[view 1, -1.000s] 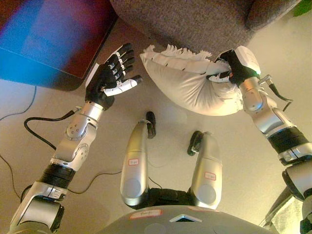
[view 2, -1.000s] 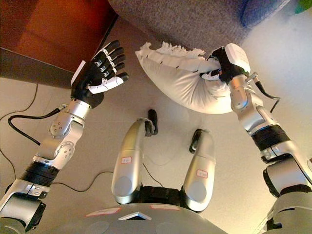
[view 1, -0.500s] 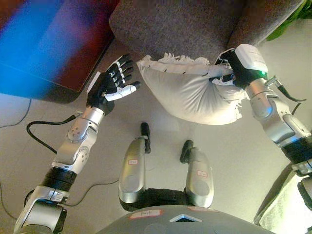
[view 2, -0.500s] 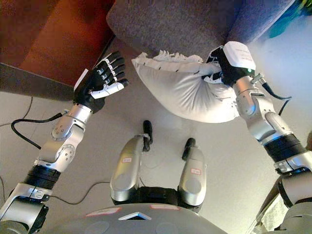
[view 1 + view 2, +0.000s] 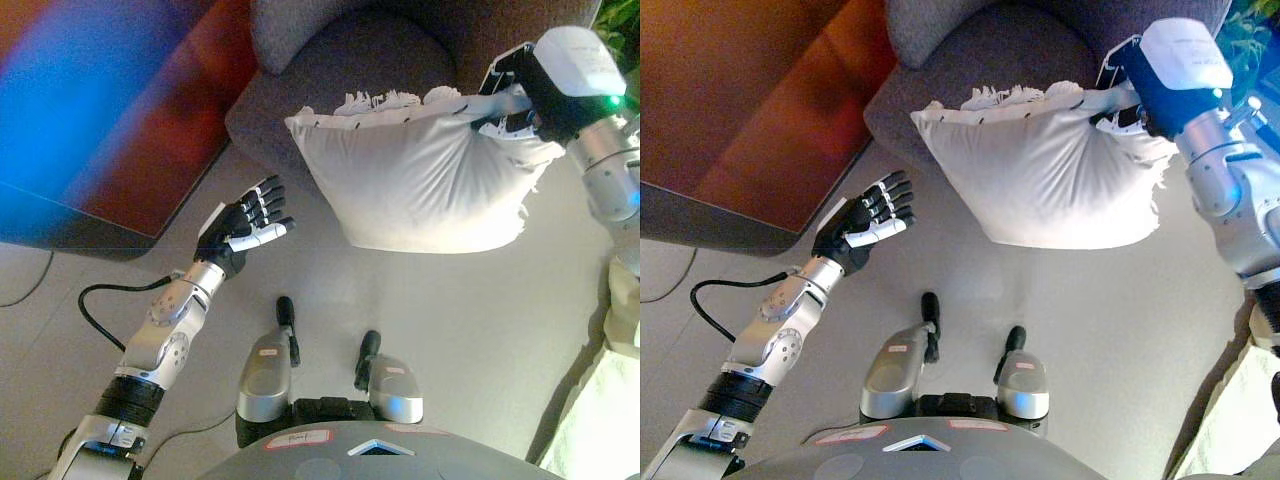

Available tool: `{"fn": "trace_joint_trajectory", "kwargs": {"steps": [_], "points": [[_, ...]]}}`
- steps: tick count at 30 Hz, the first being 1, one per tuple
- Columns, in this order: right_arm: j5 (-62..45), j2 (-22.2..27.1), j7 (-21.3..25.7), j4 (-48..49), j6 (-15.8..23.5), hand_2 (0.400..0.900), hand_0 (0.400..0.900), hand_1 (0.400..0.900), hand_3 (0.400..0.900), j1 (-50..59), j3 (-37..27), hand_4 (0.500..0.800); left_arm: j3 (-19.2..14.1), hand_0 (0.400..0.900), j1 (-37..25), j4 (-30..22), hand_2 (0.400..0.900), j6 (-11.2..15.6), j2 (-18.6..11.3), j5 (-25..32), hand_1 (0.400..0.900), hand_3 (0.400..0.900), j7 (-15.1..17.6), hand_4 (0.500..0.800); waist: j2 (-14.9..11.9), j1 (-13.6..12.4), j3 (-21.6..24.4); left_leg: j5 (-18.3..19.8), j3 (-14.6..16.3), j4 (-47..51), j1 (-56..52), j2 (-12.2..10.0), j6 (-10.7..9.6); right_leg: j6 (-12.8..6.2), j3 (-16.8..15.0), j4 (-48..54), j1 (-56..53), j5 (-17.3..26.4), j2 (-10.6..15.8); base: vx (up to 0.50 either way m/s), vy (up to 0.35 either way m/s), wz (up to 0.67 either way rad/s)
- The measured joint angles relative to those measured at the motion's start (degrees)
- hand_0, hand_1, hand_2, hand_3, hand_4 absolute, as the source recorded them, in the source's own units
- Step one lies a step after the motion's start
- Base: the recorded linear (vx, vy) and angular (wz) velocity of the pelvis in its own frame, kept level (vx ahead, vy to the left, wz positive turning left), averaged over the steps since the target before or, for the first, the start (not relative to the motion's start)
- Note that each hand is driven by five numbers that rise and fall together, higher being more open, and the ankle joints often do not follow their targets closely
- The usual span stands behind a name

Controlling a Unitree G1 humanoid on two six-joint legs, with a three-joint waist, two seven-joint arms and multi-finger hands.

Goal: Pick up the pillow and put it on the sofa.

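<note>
A white fringed pillow (image 5: pixel 420 180) hangs in the air in front of the grey sofa (image 5: pixel 340 60), well above the floor. My right hand (image 5: pixel 535 95) is shut on the pillow's upper right corner, with the cloth bunched in its fingers. The pillow's top edge overlaps the sofa's seat front in both eye views. My left hand (image 5: pixel 245 225) is open, fingers spread, held over the floor to the left of the pillow and apart from it.
A dark red-brown low table (image 5: pixel 750 120) fills the upper left. Pale cloth (image 5: pixel 600 420) lies at the lower right edge. Green leaves (image 5: pixel 1245 40) show at the top right. Light floor (image 5: pixel 450 320) spreads below the pillow.
The view has pulled back and up, showing more of the sofa. My right hand has lifted the pillow higher toward the sofa seat. The left hand has risen a little and stayed open.
</note>
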State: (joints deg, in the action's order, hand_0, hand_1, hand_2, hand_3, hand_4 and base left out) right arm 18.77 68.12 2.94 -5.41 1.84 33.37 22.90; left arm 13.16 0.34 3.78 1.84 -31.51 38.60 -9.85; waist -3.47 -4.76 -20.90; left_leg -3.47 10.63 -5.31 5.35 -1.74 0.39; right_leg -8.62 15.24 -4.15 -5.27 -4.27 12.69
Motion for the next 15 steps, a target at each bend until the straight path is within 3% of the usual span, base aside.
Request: {"fn": "trace_joint_trajectory", "kwargs": {"steps": [4,12,15], "points": [[-0.02,2.06,-0.80,-6.08,2.74,0.400,0.400,0.400,0.400,10.16,9.38,0.500,-0.09,0.900,2.45,-0.01,0.900,-0.61,0.54,0.03,0.900,0.900,-1.31,0.800,-0.90,-0.84,3.02,-0.07,-1.53,0.56,-0.59,0.46,-0.44,0.01,1.93,1.74,-2.11,0.01,-0.34,0.15,0.029,0.21],[-0.14,2.20,-2.52,-20.87,4.80,0.400,0.400,0.400,0.400,24.58,25.07,0.500,-0.13,0.900,3.22,0.00,0.900,-3.09,-0.01,0.01,0.900,0.900,-2.09,0.800,-3.99,-6.97,5.92,-0.51,-4.34,1.47,-1.05,0.86,-1.20,0.22,5.25,4.44,-5.13,0.15,-1.14,0.12,-0.028,0.20],[-0.27,-0.30,-3.58,-28.98,4.48,0.400,0.400,0.400,0.400,29.08,29.85,0.500,-0.13,0.900,3.27,-0.01,0.900,-4.22,-0.81,0.01,0.900,0.900,-2.15,0.800,-4.66,-9.04,6.17,-0.70,-5.58,1.74,-1.36,1.11,-1.31,0.22,6.65,5.16,-6.26,0.16,-1.28,0.08,-0.067,0.24]]}}
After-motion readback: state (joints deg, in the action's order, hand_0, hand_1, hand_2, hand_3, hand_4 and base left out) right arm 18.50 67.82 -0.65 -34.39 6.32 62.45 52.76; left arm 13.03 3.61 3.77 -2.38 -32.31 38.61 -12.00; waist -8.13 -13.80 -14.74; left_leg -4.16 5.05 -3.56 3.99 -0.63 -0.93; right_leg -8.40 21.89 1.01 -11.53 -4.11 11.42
